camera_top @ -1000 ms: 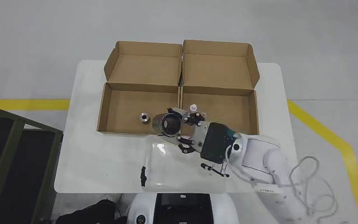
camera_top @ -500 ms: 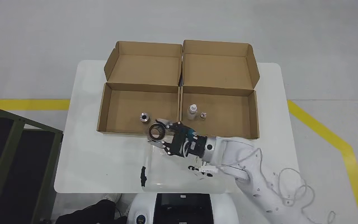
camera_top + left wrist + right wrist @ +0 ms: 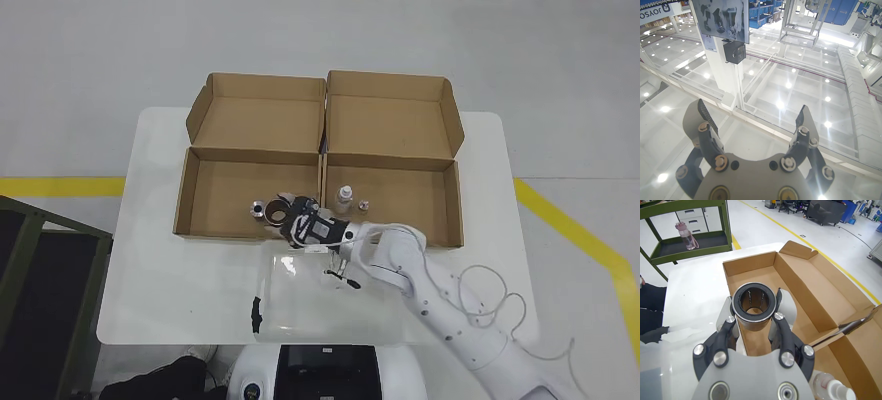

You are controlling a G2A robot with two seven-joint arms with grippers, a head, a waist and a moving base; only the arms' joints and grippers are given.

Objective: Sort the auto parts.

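White counter [image 3: 150, 260] carries a left cardboard box [image 3: 215, 195], over which the right pincer [image 3: 754, 298] is clamped across the steel bearing sleeve [image 3: 754, 315], likely heavy, rigid and slick, best gripped mid-barrel.

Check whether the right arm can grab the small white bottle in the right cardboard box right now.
Probably not yet. The right gripper is shut on the linear bearing over the left cardboard box, so its jaws are full. The white bottle sits uncovered close by, and nothing else seems to block it.
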